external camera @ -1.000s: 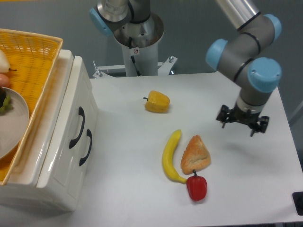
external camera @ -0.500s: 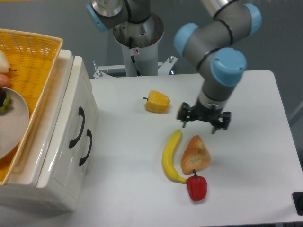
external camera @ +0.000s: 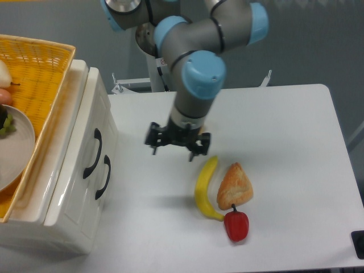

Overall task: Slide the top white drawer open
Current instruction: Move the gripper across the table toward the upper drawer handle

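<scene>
The white cabinet (external camera: 74, 187) stands at the left, its front facing right. The top white drawer (external camera: 85, 122) is shut flush with the lower one; its curved black handle (external camera: 93, 153) sits left of the lower drawer's handle (external camera: 104, 177). My gripper (external camera: 173, 151) hangs fingers down over the table, open and empty, roughly a hand's width right of the handles and not touching the cabinet.
A yellow wicker basket (external camera: 45, 68) with a plate (external camera: 14, 148) rests on the cabinet. A banana (external camera: 205, 185), a pastry (external camera: 234, 185) and a red pepper (external camera: 236, 225) lie just right of the gripper. The arm's base (external camera: 165, 68) stands behind.
The gripper has swept left across the table, from the right edge past the pastry to near the cabinet. It now hides the yellow pepper. The drawers have not moved.
</scene>
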`<state>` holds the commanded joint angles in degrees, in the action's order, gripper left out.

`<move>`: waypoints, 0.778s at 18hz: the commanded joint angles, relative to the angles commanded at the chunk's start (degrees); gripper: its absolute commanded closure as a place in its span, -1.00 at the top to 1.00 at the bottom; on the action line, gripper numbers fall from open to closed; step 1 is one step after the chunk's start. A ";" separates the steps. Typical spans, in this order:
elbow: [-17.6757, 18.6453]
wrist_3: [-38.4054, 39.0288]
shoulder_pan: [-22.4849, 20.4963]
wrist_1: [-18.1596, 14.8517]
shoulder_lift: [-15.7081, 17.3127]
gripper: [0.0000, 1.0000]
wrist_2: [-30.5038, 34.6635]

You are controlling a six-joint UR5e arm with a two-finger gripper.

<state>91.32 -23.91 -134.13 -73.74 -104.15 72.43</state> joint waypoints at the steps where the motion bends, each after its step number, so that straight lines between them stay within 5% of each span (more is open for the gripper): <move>1: 0.00 0.00 0.27 -0.09 -0.09 0.95 -1.22; 14: -0.17 1.32 2.82 -0.18 0.09 0.81 -5.28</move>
<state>91.14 -22.59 -131.31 -73.92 -104.06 67.15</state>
